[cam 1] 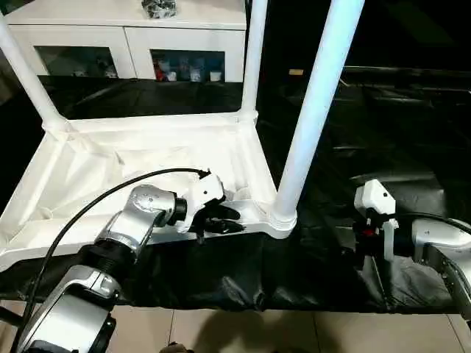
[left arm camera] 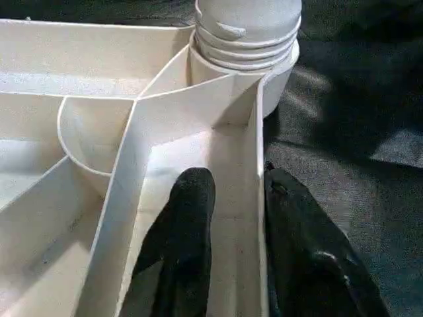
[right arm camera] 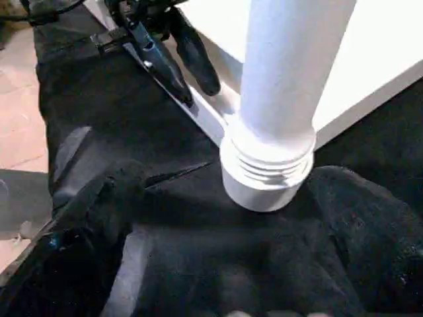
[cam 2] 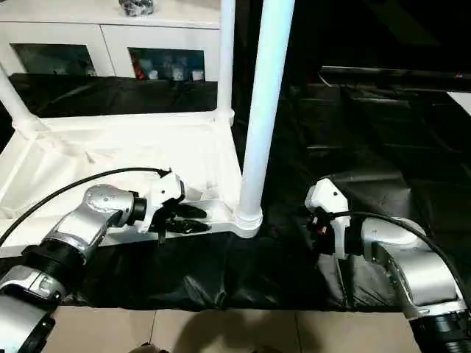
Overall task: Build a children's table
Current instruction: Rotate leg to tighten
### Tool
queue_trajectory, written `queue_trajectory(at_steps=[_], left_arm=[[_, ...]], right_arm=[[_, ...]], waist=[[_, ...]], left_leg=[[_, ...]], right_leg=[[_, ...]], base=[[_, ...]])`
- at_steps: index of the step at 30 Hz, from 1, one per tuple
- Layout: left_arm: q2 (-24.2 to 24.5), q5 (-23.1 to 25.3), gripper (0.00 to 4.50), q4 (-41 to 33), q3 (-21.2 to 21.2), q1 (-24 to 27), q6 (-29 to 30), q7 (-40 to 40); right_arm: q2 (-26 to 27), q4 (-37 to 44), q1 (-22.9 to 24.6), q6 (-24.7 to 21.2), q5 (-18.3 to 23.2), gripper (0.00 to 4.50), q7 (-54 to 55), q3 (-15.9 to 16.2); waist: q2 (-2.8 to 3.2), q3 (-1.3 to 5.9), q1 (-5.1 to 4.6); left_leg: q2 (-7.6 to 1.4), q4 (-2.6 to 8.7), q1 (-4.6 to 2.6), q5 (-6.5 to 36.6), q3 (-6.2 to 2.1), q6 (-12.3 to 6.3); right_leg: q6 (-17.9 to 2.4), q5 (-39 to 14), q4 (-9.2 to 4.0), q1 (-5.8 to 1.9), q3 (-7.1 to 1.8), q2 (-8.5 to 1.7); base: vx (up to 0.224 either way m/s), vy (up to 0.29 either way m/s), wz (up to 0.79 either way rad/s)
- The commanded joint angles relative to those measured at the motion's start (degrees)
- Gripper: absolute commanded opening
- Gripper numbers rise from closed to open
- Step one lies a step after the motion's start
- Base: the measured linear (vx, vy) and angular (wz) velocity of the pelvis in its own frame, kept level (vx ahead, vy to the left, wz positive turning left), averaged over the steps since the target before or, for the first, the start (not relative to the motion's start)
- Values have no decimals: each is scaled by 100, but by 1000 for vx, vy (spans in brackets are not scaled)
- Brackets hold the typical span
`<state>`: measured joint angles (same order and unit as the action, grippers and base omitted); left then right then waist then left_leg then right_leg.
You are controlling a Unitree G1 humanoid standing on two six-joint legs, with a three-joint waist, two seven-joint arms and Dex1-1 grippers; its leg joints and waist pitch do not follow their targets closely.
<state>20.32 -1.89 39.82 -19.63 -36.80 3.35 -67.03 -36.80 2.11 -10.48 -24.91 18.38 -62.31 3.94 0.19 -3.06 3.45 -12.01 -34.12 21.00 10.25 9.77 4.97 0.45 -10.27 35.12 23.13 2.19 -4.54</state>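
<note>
**Near rim clamped beside a seated leg**

The left gripper (cam 1: pixel 218 218) is seen with its jaws straddling the near rim wall of the children's table (cam 2: pixel 118 158): in the left wrist view one black finger (left arm camera: pixel 188 218) lies inside the rim channel and the other sits outside it, against the wall. The jaws are narrowly set on that wall, and a grip on the rim is judged to be forming or already made. The right gripper (cam 2: pixel 324 217) is held at about 3 o'clock of the near corner, well apart from it, with its jaws wide apart and nothing between them.

The table lies upside down on the black-covered bench (cam 1: pixel 383 147), ribbed underside up. A leg (cam 1: pixel 316 110) stands upright in the near corner socket, at 3 o'clock of the left gripper; its threaded collar is visible at the socket. Two further legs rise at the far corners. A white cabinet (cam 1: pixel 184 37) stands behind, at 12 o'clock.

The step in hand is judged to be steadying the top while this leg is seated. The next move calls for the right jaws to be brought around the leg, and for the rim to be held firm.
</note>
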Motion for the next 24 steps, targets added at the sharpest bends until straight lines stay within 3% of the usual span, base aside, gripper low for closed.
queue_trajectory(at_steps=[1, 7, 15, 16, 19, 24], left_arm=[[133, 231, 96, 263, -99, 13, 95, 0], [212, 245, 39, 220, -139, 6, 207, -267], [292, 195, 9, 56, -147, 66, 370, -532], [294, 151, 9, -26, -121, 100, 403, -563], [276, 33, 9, -253, -57, 204, 464, -610], [191, -150, 3, -533, 56, 372, 553, -583]], right_arm=[[-21, 126, -13, -78, 32, 450, 22, 37], [12, 61, -78, -59, 0, 450, 35, 91], [252, -183, -304, 87, -198, 450, 288, 266], [397, -367, -443, 152, -371, 450, 426, 428], [664, -826, -738, 351, -823, 450, 737, 780], [956, -1330, -1063, 539, -956, 433, 843, 899]], waist=[[-72, 331, 35], [-73, 325, 5], [-50, 344, -17], [-17, 350, -9], [-5, 352, -41], [-7, 386, -21]], left_leg=[[-56, 427, -37, 1645, 8, -171], [-50, 442, -25, 1720, -14, -140], [-50, 437, -13, 1505, 3, -149], [-54, 427, -46, 1520, 8, -130], [-56, 438, -48, 1577, 3, -21], [-61, 426, -46, 1336, 17, -78]], right_leg=[[-972, -2215, -545, -241, -151, -266], [-832, -2528, -572, -234, -141, -273], [-1059, -1992, -519, -245, -147, -262], [-1094, -1954, -521, -229, -152, -264], [-1158, -1959, -505, -228, -145, -267], [-1352, -1152, -414, -272, -156, -241]], base=[[0, 0, 0], [0, 0, 0], [0, 0, 0], [0, 0, 0], [0, 0, 0], [0, 0, 0]])
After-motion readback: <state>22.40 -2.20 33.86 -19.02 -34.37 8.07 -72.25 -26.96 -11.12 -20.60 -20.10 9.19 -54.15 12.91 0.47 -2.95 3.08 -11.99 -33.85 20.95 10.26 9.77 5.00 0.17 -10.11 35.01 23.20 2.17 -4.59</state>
